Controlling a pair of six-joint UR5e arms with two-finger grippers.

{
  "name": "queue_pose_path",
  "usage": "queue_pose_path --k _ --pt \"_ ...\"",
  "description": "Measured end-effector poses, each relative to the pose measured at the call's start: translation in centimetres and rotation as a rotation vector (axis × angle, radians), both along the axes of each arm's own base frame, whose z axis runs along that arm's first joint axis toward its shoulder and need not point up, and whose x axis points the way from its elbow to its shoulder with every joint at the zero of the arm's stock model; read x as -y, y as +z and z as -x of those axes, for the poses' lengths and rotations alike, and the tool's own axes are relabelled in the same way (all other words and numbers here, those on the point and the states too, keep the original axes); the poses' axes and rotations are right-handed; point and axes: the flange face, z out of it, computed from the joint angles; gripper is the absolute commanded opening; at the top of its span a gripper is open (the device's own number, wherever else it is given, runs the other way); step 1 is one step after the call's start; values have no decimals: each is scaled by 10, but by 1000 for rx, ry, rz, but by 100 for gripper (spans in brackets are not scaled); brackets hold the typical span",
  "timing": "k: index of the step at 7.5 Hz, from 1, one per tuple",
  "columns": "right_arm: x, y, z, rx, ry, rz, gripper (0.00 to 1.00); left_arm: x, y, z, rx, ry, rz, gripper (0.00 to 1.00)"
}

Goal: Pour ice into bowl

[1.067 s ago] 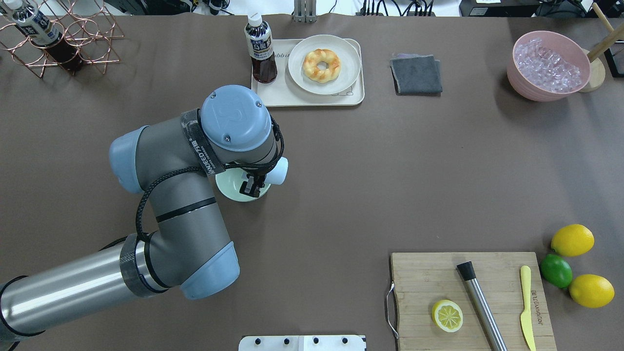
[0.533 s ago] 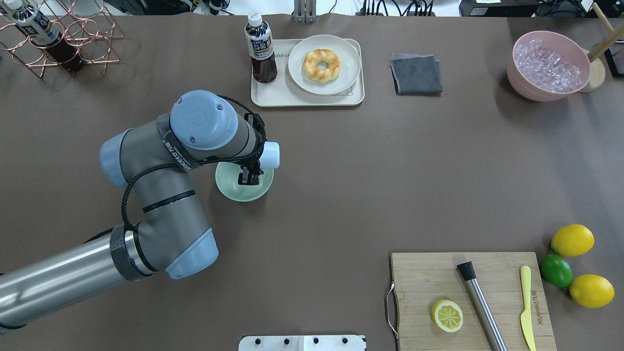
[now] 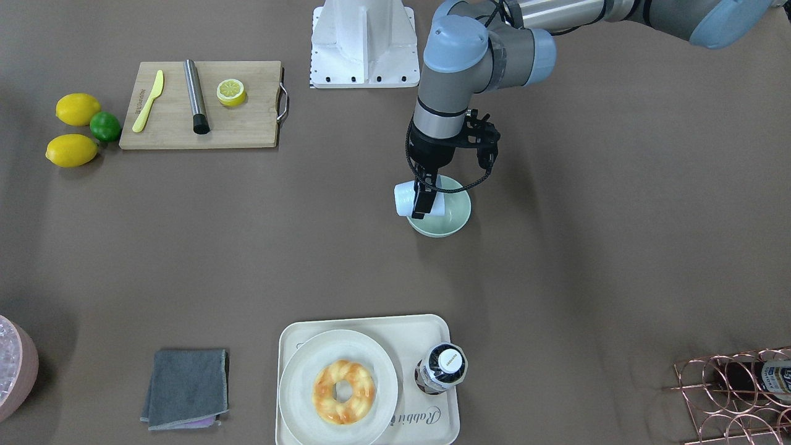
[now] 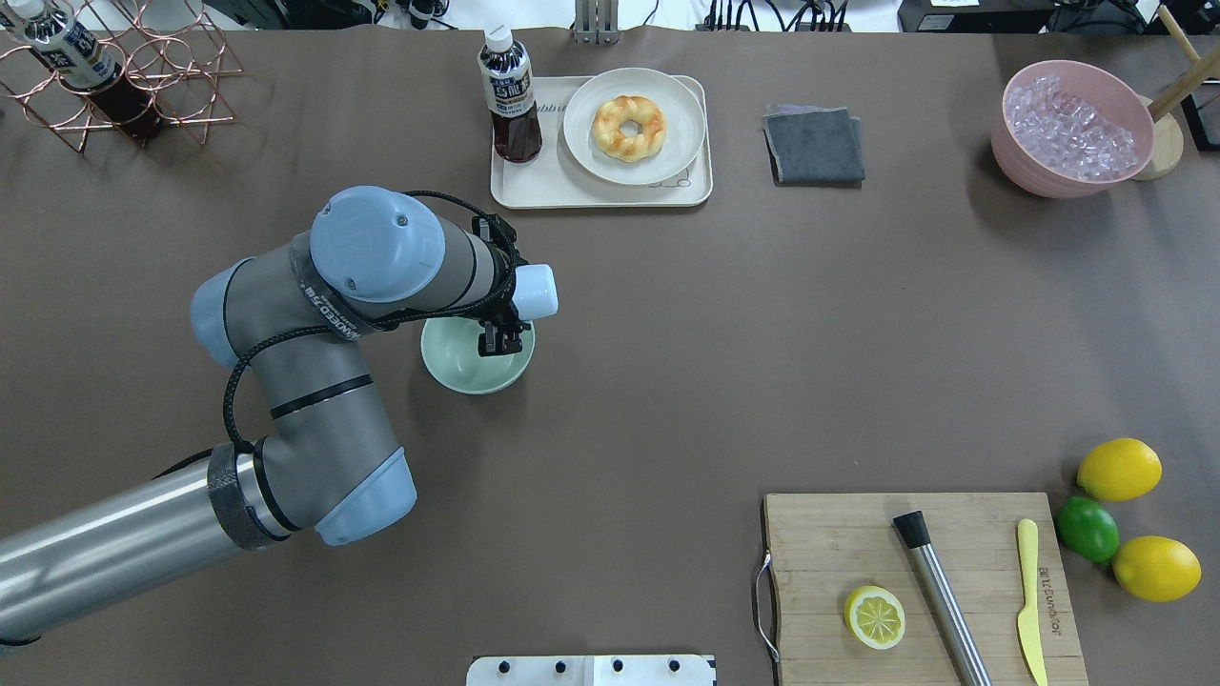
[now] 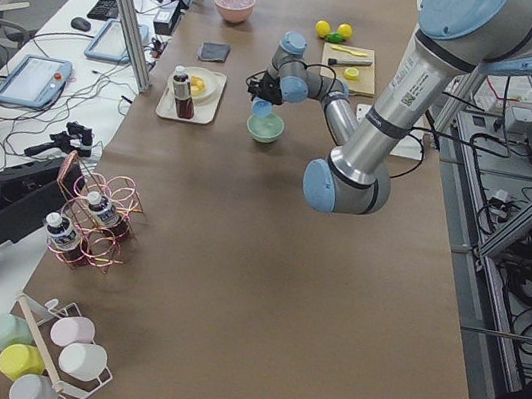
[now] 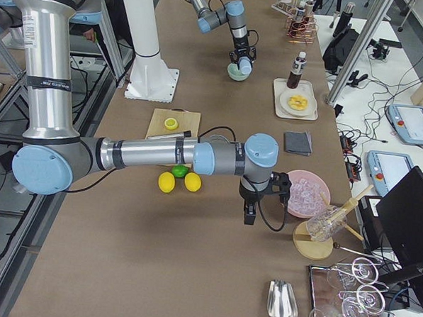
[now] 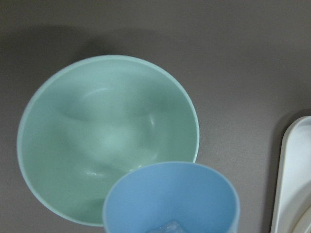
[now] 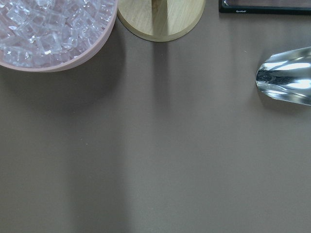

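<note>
Left gripper (image 3: 421, 207): 2 fingers pinching the wall of the light blue cup (image 3: 403, 199). The cup is tipped well over, base pointing away from the bowl (image 3: 454, 213) and mouth above the bowl's near rim.

Ice (image 7: 165, 227): in the cup. Only 1 cube shows, at the bottom edge of the wrist view; the rest is cut off. No cube seen in the bowl, so the pour looks not yet delivered.

Handling, my read: the cubes are small, hard, slick and light. They are likely to hang back, then slide out in a rush and bounce off the smooth bowl. Don't grip them directly; handle them through the cup, held mid-wall, and tip it slowly.

Pink tub (image 4: 1010, 157): heaped with a larger mass of ice, well apart from the bowl.

Right gripper (image 6: 249, 216): hangs near the tub. Cannot tell whether its fingers are spread or closed.
</note>
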Motion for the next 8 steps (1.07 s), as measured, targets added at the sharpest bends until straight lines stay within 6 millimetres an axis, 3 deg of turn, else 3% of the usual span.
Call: queue_pose_path --k 5,8 --pt "0 1 0 0 0 3 99 -11 8 0 -172 -176 -8 59" --pt "1 2 0 0 0 4 99 -51 24 -24 -247 -231 -37 59"
